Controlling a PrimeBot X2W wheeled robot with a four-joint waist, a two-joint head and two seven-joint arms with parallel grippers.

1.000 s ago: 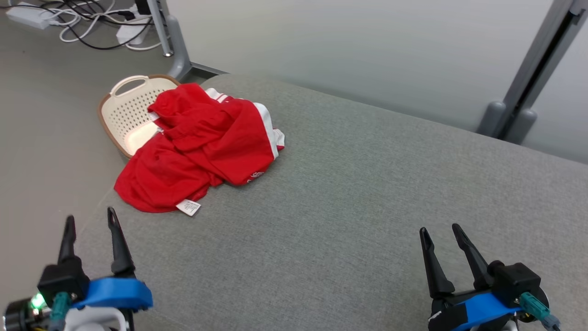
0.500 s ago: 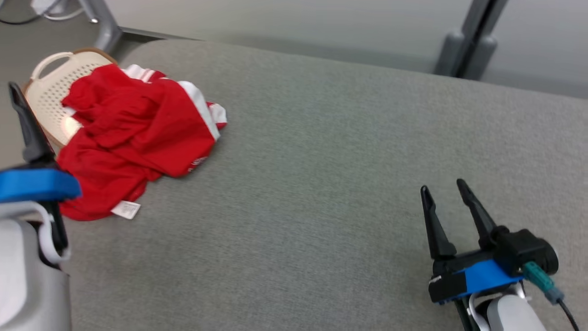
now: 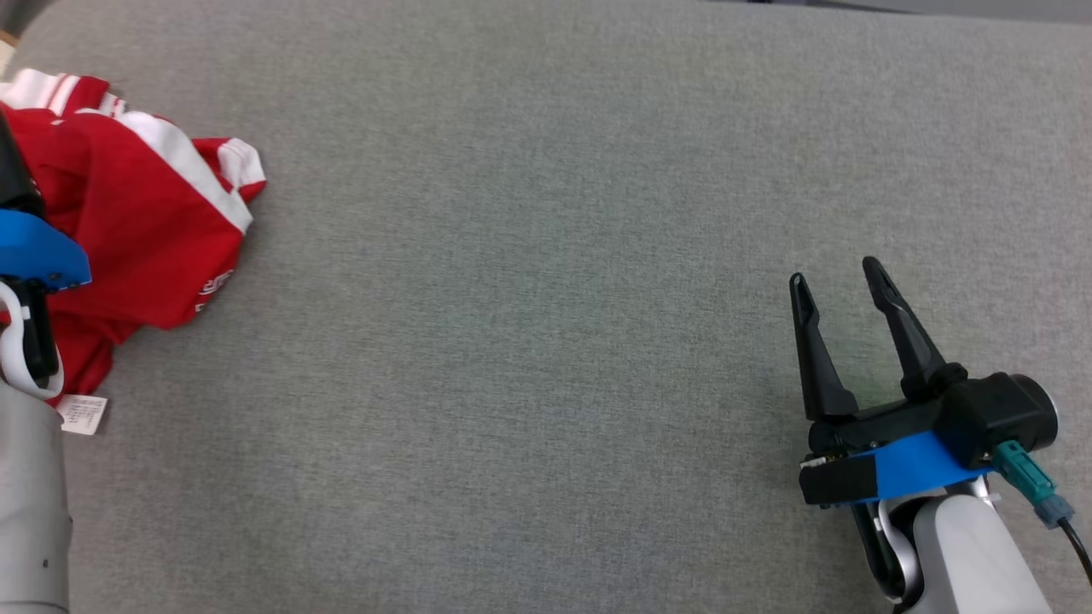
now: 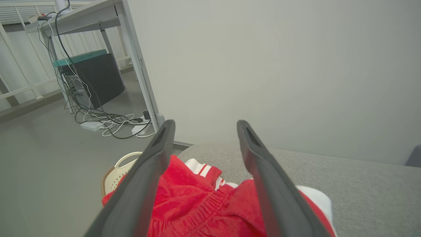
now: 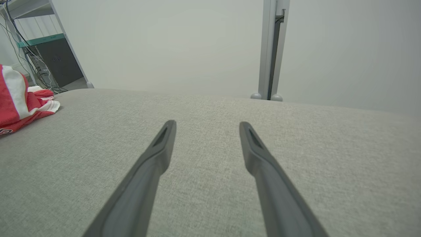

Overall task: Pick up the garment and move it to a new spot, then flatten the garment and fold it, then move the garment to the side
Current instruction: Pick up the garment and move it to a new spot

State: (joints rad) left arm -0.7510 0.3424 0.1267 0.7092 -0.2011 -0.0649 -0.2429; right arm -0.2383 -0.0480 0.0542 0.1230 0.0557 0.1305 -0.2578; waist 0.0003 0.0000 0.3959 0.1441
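A crumpled red garment (image 3: 145,230) with white stripes lies at the left edge of a grey upholstered surface (image 3: 546,256), a white label (image 3: 83,414) at its near hem. In the left wrist view my left gripper (image 4: 205,122) hangs open just above the garment (image 4: 204,204), nothing between its fingers. Its blue mount (image 3: 34,251) overlaps the cloth in the head view. My right gripper (image 3: 834,269) stands open and empty far to the right, low over bare fabric. In the right wrist view that gripper (image 5: 207,122) has the garment (image 5: 16,98) at far left.
A cream perforated basket (image 4: 120,164) sits on the floor just beyond the garment. Behind it are a table leg (image 4: 141,75), cables and power strips (image 4: 108,125). A pale wall and a grey post (image 5: 271,49) stand past the far edge.
The head camera has tipped down, sliding the whole scene up and left. My left arm has moved forward over the garment. Both grippers have stayed open.
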